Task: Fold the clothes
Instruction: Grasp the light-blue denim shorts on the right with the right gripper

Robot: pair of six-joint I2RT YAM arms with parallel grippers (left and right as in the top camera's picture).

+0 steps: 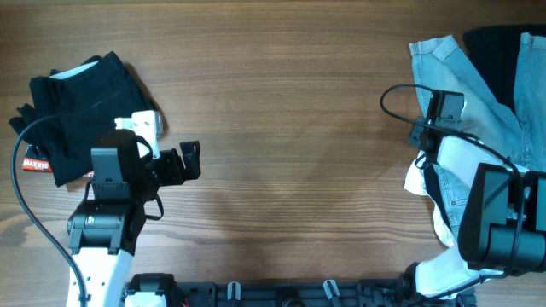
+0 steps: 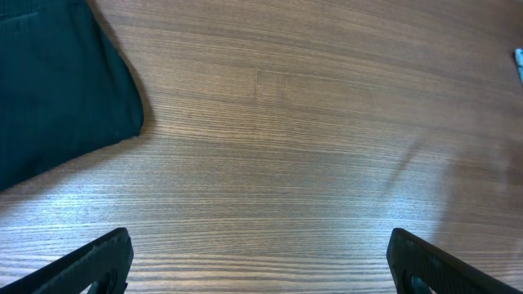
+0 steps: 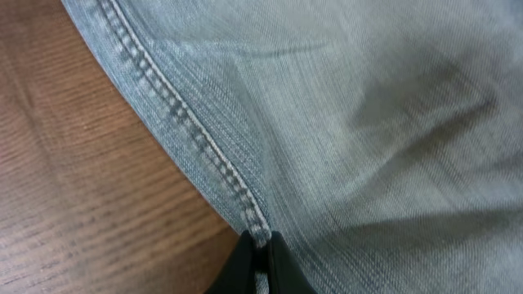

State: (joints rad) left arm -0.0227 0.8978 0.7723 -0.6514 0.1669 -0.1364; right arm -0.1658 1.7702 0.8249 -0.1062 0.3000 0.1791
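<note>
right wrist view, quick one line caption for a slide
Right gripper shut on the stitched hem of the pale blue denim shorts, wooden table alongside.

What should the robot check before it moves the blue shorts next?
1. Right gripper holds the denim shorts by the stitched edge: ok, pinched shut.
2. Left gripper free to help: ok, open above bare table.
3. Left black garment out of the way: ok, apart.
4. Right black garment apart from shorts: not ok, they touch.
5. Shorts lying flat: cannot tell, arm hides part.
</note>
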